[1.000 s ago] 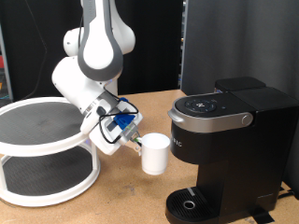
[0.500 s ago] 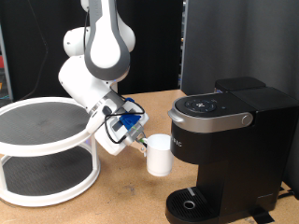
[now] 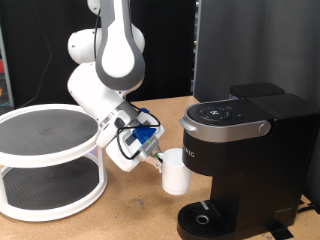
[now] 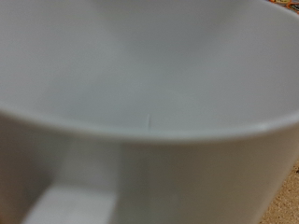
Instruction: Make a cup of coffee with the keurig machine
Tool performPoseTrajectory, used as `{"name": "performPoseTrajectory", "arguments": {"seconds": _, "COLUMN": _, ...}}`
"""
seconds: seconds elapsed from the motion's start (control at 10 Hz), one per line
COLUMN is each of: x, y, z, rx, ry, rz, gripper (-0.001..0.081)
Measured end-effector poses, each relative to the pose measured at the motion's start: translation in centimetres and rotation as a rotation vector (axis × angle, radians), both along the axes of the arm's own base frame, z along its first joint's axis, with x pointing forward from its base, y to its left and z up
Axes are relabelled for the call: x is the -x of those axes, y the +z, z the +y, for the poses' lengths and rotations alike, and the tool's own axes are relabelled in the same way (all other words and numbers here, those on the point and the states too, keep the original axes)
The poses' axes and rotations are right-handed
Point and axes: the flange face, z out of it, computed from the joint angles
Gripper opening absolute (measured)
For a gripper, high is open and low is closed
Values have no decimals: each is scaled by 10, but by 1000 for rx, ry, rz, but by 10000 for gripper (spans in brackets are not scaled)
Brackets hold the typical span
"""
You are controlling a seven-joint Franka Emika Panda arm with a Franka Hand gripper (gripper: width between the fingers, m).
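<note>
In the exterior view my gripper (image 3: 158, 157) is shut on the small white cup (image 3: 176, 172) and holds it in the air, just to the left of the black keurig machine (image 3: 240, 150) and above the wooden table. The cup hangs a little above and to the left of the machine's drip tray (image 3: 205, 217). In the wrist view the cup (image 4: 140, 84) fills the whole picture, with its rim and inside wall close to the camera. My fingers do not show there.
A white two-tier round rack (image 3: 45, 160) stands at the exterior view's left. A black panel stands behind the machine. The wooden table (image 3: 140, 215) runs between the rack and the machine.
My gripper has carried the cup down and to the exterior view's right, closer to the keurig machine's front.
</note>
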Motion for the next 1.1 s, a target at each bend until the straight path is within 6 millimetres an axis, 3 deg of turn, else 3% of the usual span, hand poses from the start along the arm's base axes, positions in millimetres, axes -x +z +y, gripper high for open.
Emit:
{"name": "performPoseTrajectory", "arguments": {"seconds": 0.7, "x": -25, "y": 1, "z": 9, "rx": -11, "ry": -30, "rz": -27, "gripper": 65}}
{"name": "performPoseTrajectory", "arguments": {"seconds": 1.1, "x": -34, "y": -17, "z": 15, "rx": 12, "ry": -38, "rz": -44, "gripper": 65}}
